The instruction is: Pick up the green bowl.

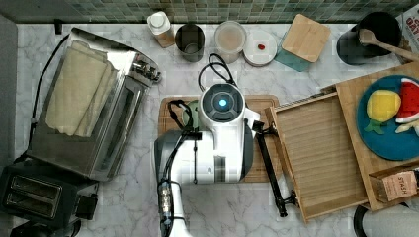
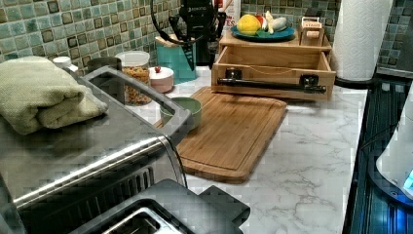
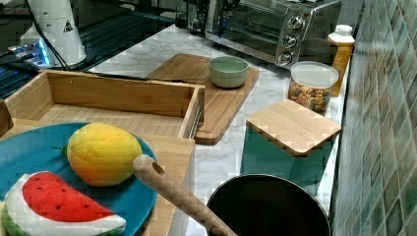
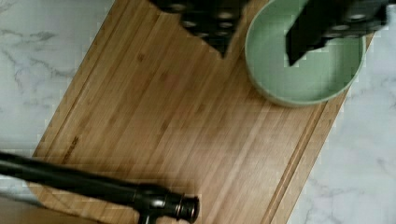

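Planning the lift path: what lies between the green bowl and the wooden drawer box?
In the right view, just bare cutting board separates the green bowl from the drawer box.

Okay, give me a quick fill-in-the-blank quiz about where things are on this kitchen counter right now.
1. The green bowl sits on the wooden ____ board.
2. The folded cloth lies on top of the ____ oven.
3. The gripper has its fingers ____, with one finger over the bowl's inside.

Missing words: cutting; toaster; open
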